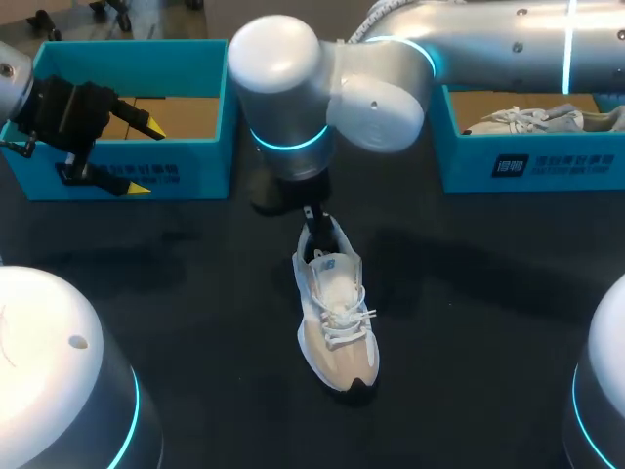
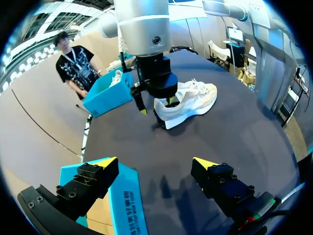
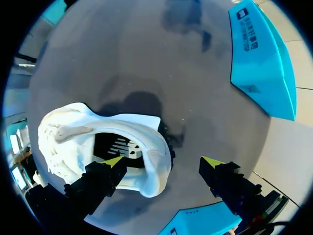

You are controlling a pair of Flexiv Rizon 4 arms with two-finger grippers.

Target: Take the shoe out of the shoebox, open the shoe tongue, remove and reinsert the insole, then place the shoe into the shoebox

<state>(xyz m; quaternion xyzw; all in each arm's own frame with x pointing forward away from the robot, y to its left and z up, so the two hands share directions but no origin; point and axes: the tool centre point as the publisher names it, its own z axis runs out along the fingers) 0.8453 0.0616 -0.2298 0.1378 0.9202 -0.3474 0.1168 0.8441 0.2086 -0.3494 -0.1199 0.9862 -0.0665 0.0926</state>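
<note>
Your right wrist view shows what the head view hides: the right tool (image 3: pixel 164 161) is released, with one finger inside the heel opening of the shoe (image 3: pixel 63 137) and the other outside. The shoe lies mid-worktop (image 1: pixel 488 293), well apart from both boxes. The left tool (image 1: pixel 146 157), also released, hangs at the left box (image 1: pixel 200 59).

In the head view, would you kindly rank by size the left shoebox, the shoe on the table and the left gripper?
1. left shoebox
2. shoe and left gripper look alike; the gripper is nearer the camera, so unranked.
</note>
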